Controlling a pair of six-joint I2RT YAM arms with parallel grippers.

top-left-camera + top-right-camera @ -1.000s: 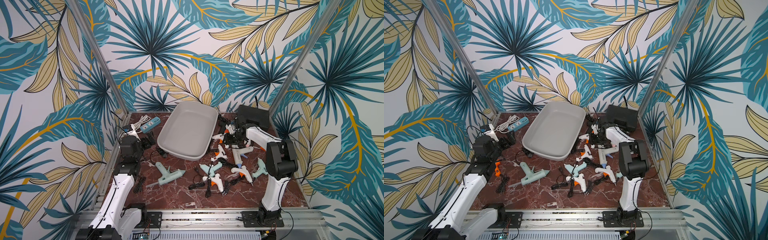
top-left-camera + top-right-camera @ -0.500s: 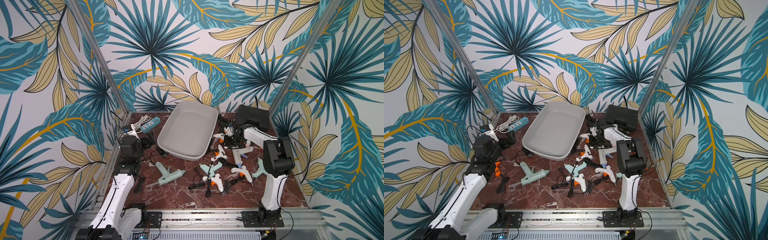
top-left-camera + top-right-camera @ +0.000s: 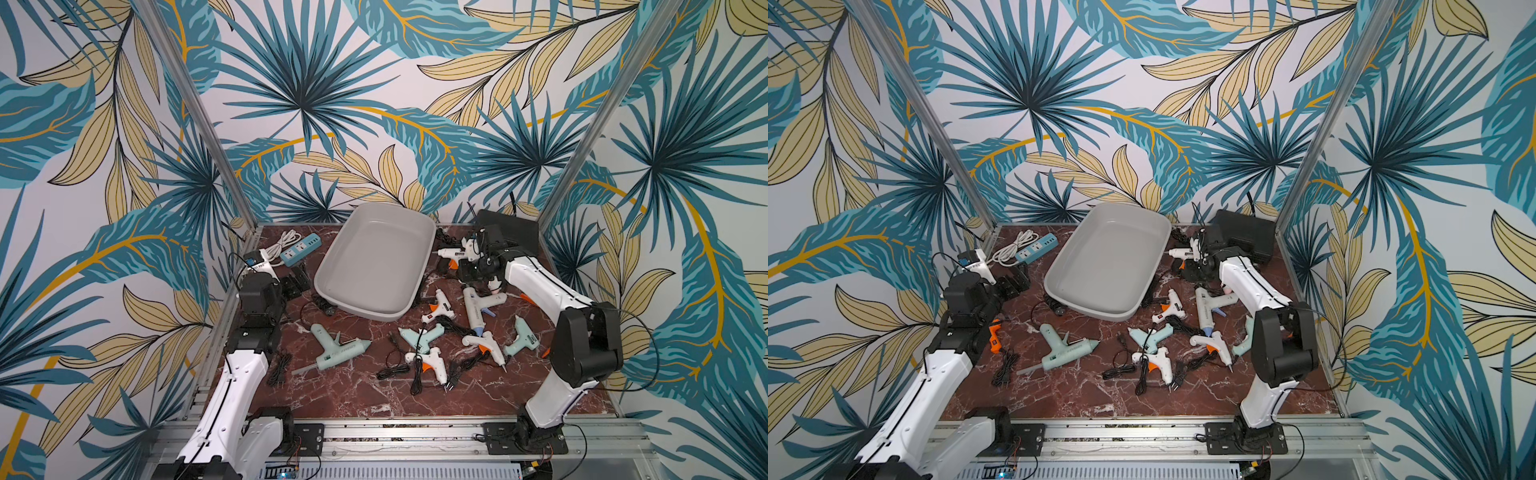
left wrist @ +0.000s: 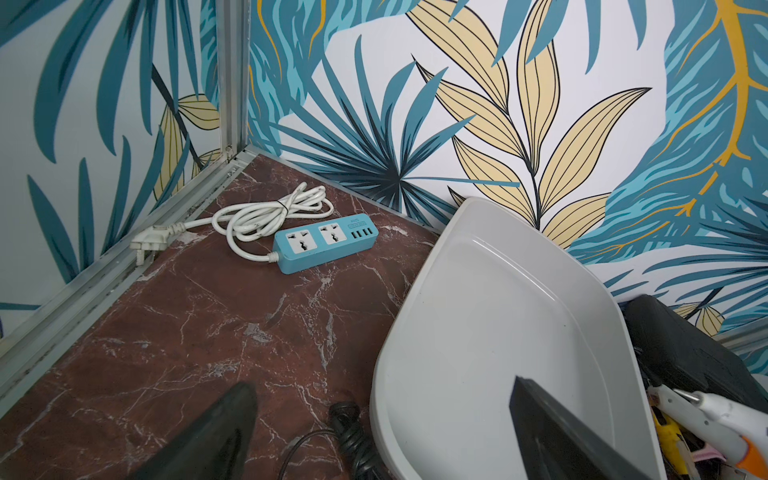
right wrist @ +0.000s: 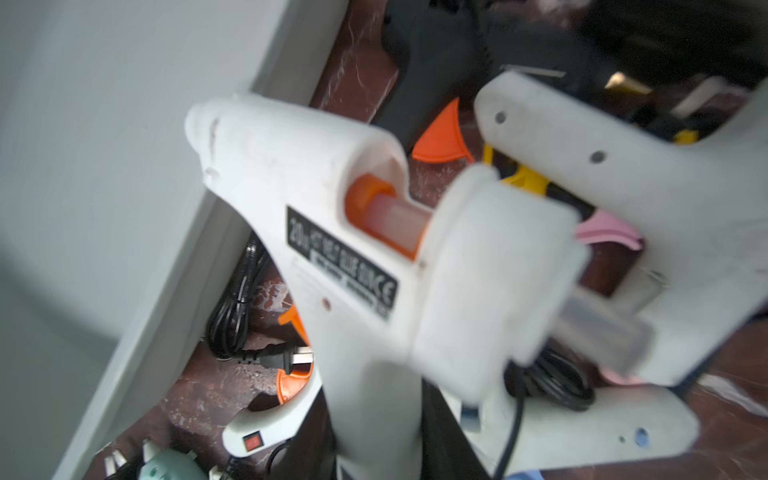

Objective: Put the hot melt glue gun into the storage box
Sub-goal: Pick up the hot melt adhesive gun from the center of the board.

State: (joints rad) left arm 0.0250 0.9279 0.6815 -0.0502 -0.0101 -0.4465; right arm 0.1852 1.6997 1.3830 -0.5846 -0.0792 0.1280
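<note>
My right gripper [image 3: 473, 255] is clamped on the gun [image 3: 449, 252] near the bench's far edge; next, lift it over the box [image 3: 374, 266] rim.

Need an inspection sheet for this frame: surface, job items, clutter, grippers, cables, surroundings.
Surface: marble tabletop, red-brown, crowded on the right arm's side.
Job's things: storage box empty; white glue gun held beside its rim, not inside.
Clutter: loose glue guns in front of and beside the box; blue power strip; black case.
Grippers: right gripper shut on the white glue gun's handle; left gripper open, empty.
Cables: black cords tangled among the guns; white cord bundled.
Surroundings: leaf-print walls; aluminium post.
</note>
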